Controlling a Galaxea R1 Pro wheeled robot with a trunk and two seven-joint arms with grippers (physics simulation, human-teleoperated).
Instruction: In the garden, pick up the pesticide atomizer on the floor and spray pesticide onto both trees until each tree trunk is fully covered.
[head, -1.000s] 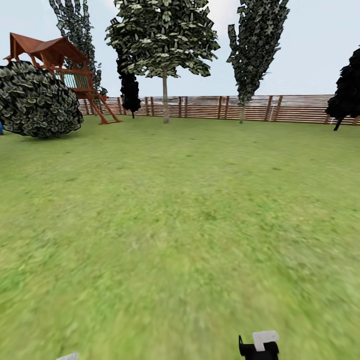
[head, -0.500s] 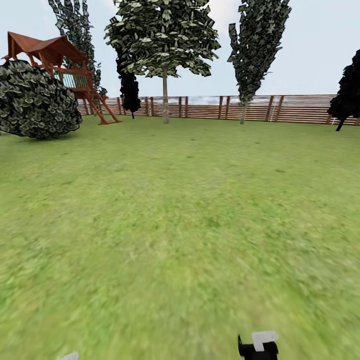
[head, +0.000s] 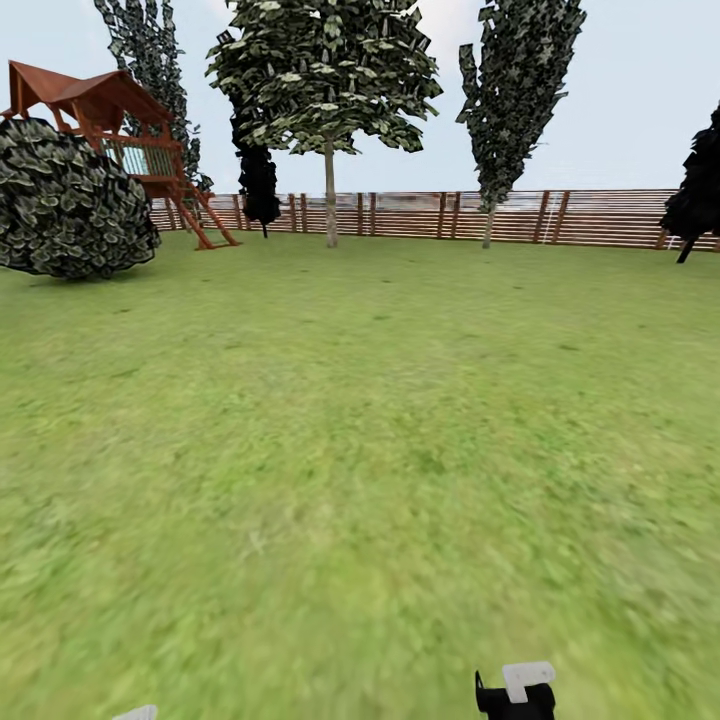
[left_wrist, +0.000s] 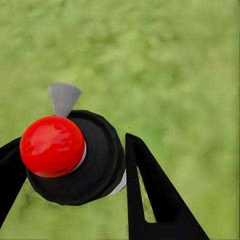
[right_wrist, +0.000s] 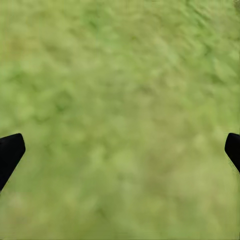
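Observation:
In the left wrist view the pesticide atomizer (left_wrist: 75, 155) has a red ball top, a black round cap and a grey nozzle. My left gripper (left_wrist: 70, 150) is shut on it, a black finger (left_wrist: 150, 195) on each side, above blurry grass. My right gripper (right_wrist: 120, 150) is open over bare grass, its fingertips (right_wrist: 10, 152) at the picture's edges. In the head view two tall trees stand far off by the fence: one with a pale trunk (head: 330, 205) under a broad green crown, and a narrow columnar one (head: 512, 100). The lawn (head: 360, 420) stretches between me and them.
A brown slatted fence (head: 600, 217) rings the far side. A big round bush (head: 70, 200) and a red-brown wooden play tower (head: 120, 120) stand at the far left. Black cone-shaped trees (head: 258, 180) stand at the fence and at the right edge (head: 700, 190). A black-and-white arm part (head: 517, 690) shows at the bottom.
The whole head view has drifted: the bush and play tower slid a little left and the right-hand trees a little right. The camera moved, not the things. The arms keep their places.

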